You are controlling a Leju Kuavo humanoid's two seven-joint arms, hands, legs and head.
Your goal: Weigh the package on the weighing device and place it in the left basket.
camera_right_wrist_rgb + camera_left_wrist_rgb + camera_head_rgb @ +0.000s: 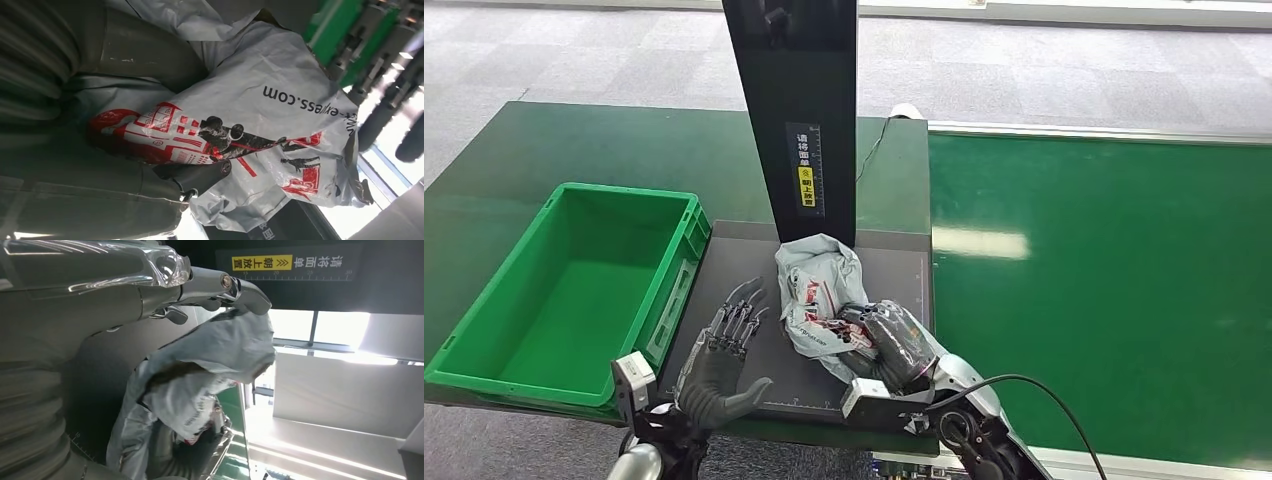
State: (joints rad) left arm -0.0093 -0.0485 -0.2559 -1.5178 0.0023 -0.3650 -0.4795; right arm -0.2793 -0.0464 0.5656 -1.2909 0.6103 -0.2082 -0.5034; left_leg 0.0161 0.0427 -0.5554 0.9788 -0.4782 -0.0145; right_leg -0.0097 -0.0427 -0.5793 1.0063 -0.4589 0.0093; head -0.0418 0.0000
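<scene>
**Package on the scale, right robot hand holding it**

The grey package (822,290) with red print is sitting on the dark scale (744,260), right up against the foot of the black post (796,110) with the yellow label. The right robot hand (886,340) is wrapped around the near end of the package; in the right wrist view you can see the crumpled plastic (260,135) pressed against its palm and a dark fingertip (200,175) dug into the printed side.

The left robot hand (724,360) is released, fingers spread apart, hovering over the scale just left of the package and not touching it as far as I can tell. The green basket (484,300) sits on the counter (544,140) just left of the scale. The green belt (1104,280) runs off to the right.
</scene>
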